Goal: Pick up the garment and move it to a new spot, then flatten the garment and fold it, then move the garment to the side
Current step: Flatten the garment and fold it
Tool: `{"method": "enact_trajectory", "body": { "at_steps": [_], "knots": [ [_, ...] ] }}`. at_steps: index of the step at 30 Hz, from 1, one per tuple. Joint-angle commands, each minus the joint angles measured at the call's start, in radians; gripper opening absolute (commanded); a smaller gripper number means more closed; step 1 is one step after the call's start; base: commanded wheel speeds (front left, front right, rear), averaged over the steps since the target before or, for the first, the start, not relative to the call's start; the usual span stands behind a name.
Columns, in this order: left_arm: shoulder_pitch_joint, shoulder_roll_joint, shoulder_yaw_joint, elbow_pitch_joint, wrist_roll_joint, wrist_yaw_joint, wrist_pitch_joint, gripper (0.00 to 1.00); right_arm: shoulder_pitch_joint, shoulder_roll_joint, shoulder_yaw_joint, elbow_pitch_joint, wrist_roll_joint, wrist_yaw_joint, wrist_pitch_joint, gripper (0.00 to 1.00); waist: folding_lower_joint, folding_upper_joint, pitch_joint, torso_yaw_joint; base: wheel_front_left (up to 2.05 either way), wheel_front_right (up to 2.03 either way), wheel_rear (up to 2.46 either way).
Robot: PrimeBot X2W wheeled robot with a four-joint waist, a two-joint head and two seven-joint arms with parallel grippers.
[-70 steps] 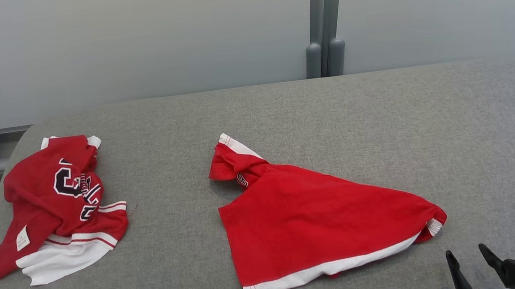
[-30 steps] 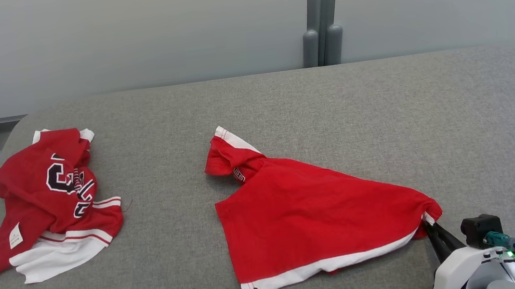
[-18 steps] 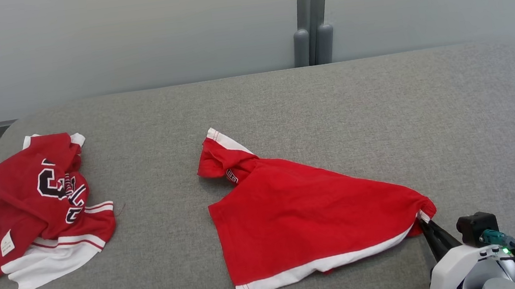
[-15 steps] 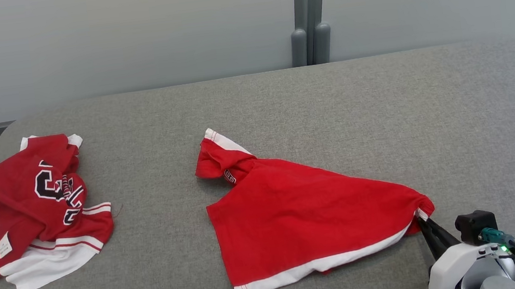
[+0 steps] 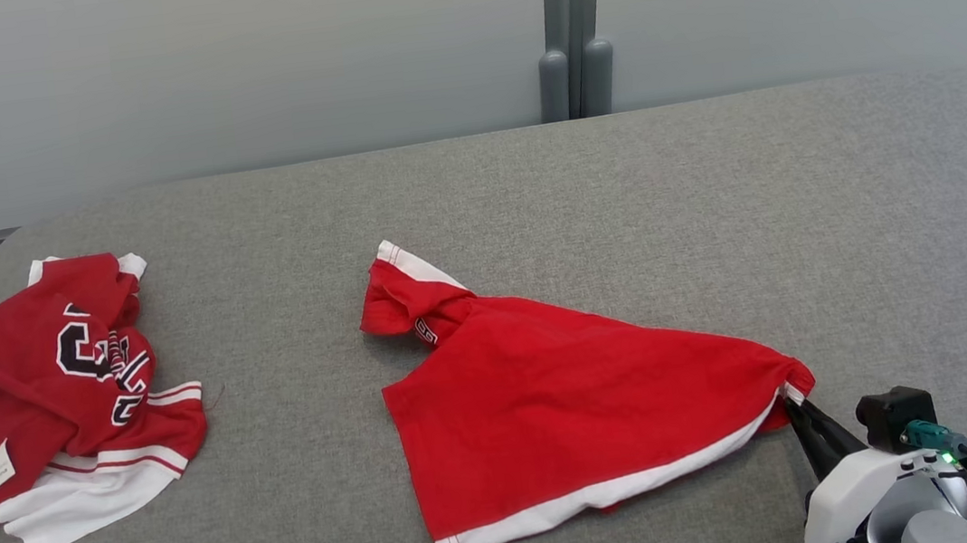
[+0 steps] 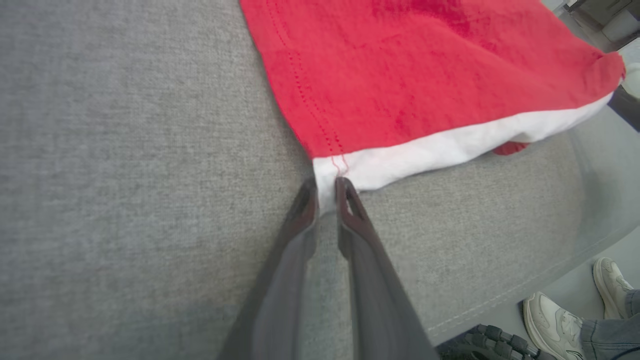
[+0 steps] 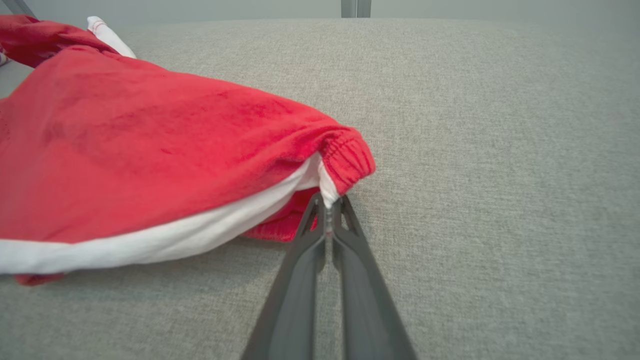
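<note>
Garment: the red garment (image 5: 572,407) lies spread on the grey table (image 5: 711,191), just toward 5 o'clock of centre in the head view. Its white hem (image 5: 601,499) faces 6 o'clock.
Left claw: the left gripper (image 6: 326,192), at 6 o'clock in the head view, is pinched together on the hem's 7 o'clock corner. Half a second ago its fingers stood apart beside that corner.
Right claw: the right gripper (image 7: 328,205), at 4 o'clock, is clamped on the hem's 4 o'clock corner, as it was a second ago.
Garment shape: unchanged. It is flat on the table, with the sleeve (image 5: 400,295) bunched at 11 o'clock.
Camera: the head view has shifted; the garments themselves have not moved.
Other item: the second garment (image 5: 60,393) lies crumpled at 9 o'clock, well apart.
Meaning: both hem corners are held, so the lift to a new spot appears ready to begin.
Caution: the left grip sits at the very edge of the corner and may slip.
</note>
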State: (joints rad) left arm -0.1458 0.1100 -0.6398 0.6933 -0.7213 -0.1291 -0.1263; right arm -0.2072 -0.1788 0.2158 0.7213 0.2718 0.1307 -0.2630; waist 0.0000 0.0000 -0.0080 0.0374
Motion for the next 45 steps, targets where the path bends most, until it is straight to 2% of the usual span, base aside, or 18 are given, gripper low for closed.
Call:
{"method": "enact_trajectory", "body": {
  "at_steps": [1,7,10,12,16,20,23,27,29,32,34,37,40,41,42,45],
  "knots": [
    [-0.015,0.007,-0.005,0.002,-0.011,-0.002,-0.009,0.00,-0.002,-0.003,-0.002,-0.004,0.002,0.000,-0.005,0.00,0.0000,0.0000,0.001,0.000,0.00,0.00,0.00],
    [-0.029,0.017,-0.044,-0.046,-0.079,-0.003,-0.018,0.00,-0.009,0.004,0.007,-0.029,0.010,0.000,-0.005,0.00,0.0000,0.0000,0.001,0.003,0.00,0.00,0.00],
    [-0.050,0.059,-0.027,-0.134,-0.133,-0.003,-0.009,0.00,-0.025,-0.020,0.055,-0.069,0.045,0.000,-0.005,0.00,0.0000,0.0000,-0.004,0.003,0.00,0.00,0.00],
    [-0.061,0.105,-0.006,-0.227,-0.167,-0.003,0.006,0.00,-0.035,-0.053,0.148,-0.113,0.121,0.000,0.001,0.00,0.0000,0.0000,-0.010,0.002,0.00,0.00,0.00],
    [-0.064,0.238,0.054,-0.477,-0.238,-0.002,0.084,0.00,-0.081,-0.219,0.307,-0.325,0.320,0.000,0.078,0.00,0.0000,0.0000,-0.020,-0.007,0.00,0.00,0.00],
    [-0.036,0.379,0.144,-0.775,-0.310,0.058,0.185,0.00,-0.102,-0.414,0.353,-0.621,0.528,0.000,0.191,0.00,0.0000,0.0000,-0.017,-0.024,0.00,0.00,0.00],
    [-0.028,0.457,0.232,-0.984,-0.388,0.121,0.248,0.00,-0.095,-0.541,0.311,-0.824,0.667,0.000,0.283,0.00,0.0000,0.0000,0.004,-0.038,0.00,0.00,0.00],
    [-0.068,0.546,0.338,-1.171,-0.464,0.197,0.331,0.00,-0.100,-0.680,0.204,-1.040,0.835,0.000,0.396,0.00,0.0000,0.0000,0.047,-0.064,0.00,0.00,0.00],
    [-0.111,0.587,0.378,-1.234,-0.493,0.224,0.379,0.00,-0.122,-0.728,0.133,-1.110,0.915,0.000,0.436,0.00,0.0000,0.0000,0.070,-0.077,0.00,0.00,0.00],
    [-0.207,0.631,0.414,-1.266,-0.524,0.250,0.450,0.00,-0.171,-0.778,0.041,-1.146,1.005,0.000,0.487,0.00,0.0000,0.0000,0.111,-0.089,0.00,0.00,0.00],
    [-0.290,0.645,0.418,-1.246,-0.550,0.261,0.501,0.00,-0.223,-0.797,0.002,-1.127,1.039,0.000,0.523,0.00,0.0000,0.0000,0.146,-0.094,0.00,0.00,0.00],
    [-0.442,0.646,0.394,-1.165,-0.558,0.263,0.571,0.00,-0.337,-0.770,-0.005,-1.064,1.054,0.000,0.571,0.00,0.0000,0.0000,0.217,-0.097,0.00,0.00,0.00],
    [-0.631,0.623,0.356,-1.035,-0.505,0.247,0.609,0.00,-0.499,-0.680,0.037,-0.963,1.033,0.000,0.616,0.00,0.0000,0.0000,0.318,-0.092,0.00,0.00,0.00],
    [-0.631,0.623,0.356,-1.035,-0.505,0.247,0.609,0.00,-0.499,-0.680,0.037,-0.963,1.033,0.000,0.616,0.00,0.0000,0.0000,0.318,-0.092,0.00,0.00,0.00],
    [-0.700,0.610,0.341,-0.981,-0.474,0.237,0.610,0.00,-0.562,-0.648,0.057,-0.922,1.007,0.000,0.633,0.00,0.0000,0.0000,0.355,-0.089,0.00,0.00,0.00],
    [-0.917,0.530,0.300,-0.800,-0.405,0.202,0.580,0.00,-0.781,-0.514,0.102,-0.777,0.905,0.000,0.646,0.00,0.0000,0.0000,0.474,-0.071,0.00,0.00,0.00]
  ]
}}
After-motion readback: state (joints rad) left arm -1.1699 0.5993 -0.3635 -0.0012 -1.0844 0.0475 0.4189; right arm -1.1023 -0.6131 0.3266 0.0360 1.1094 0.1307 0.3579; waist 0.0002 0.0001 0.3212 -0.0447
